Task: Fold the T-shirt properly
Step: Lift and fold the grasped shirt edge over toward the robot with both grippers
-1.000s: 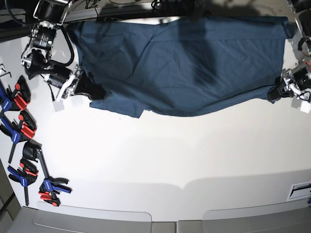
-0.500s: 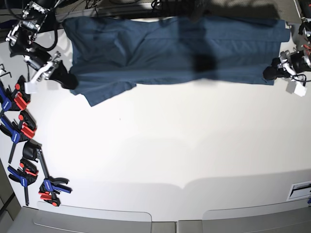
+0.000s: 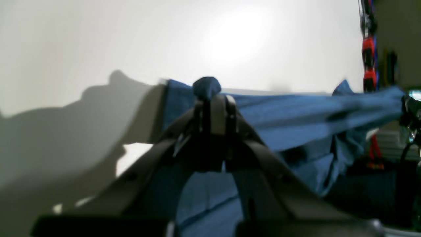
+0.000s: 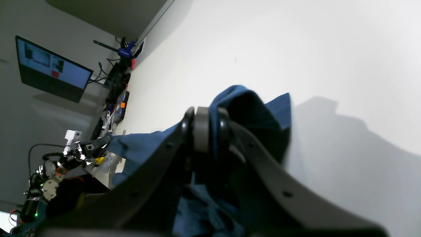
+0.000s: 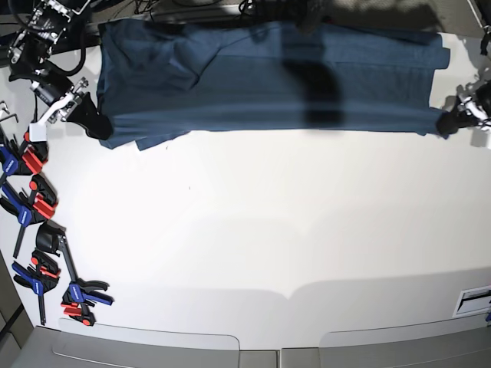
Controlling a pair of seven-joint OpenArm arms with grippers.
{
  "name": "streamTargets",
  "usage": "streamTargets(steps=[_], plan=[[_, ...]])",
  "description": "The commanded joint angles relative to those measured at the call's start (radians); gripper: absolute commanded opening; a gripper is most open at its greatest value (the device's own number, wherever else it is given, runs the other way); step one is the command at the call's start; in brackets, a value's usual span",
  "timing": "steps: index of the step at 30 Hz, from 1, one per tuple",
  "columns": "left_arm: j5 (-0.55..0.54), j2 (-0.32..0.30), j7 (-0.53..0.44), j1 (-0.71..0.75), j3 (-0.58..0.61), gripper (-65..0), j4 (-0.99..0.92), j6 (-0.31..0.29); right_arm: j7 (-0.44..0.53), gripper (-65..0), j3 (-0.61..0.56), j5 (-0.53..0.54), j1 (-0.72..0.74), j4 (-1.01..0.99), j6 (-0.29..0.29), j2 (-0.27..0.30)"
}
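Nearest you, the white counter lies bare across its middle, with a row of red-blue-black clamps along its left edge. Farther back, the T-shirt stretches in a long band along the counter's far edge, pulled taut between both arms. Your right pincer, at the scene's left, is pressed together on the shirt's left corner, a fold of cloth bulging past its tips. Your left pincer, at the scene's right, pinches the opposite corner; that wrist view is blurred, so the grip looks snug rather than certain.
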Motion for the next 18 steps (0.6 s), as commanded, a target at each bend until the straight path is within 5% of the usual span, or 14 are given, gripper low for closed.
streamTargets(steps=[1, 18], plan=[[-0.022, -0.031, -0.024, -0.008, -0.029, -65.0, 0.016, -0.006, 0.02, -65.0, 0.007, 0.035, 0.008, 0.017, 0.006, 0.023], [-0.02, -0.031, -0.097, -0.016, -0.06, -65.0, 0.016, -0.006, 0.02, -65.0, 0.001, 0.035, 0.091, 0.017, 0.006, 0.004]])
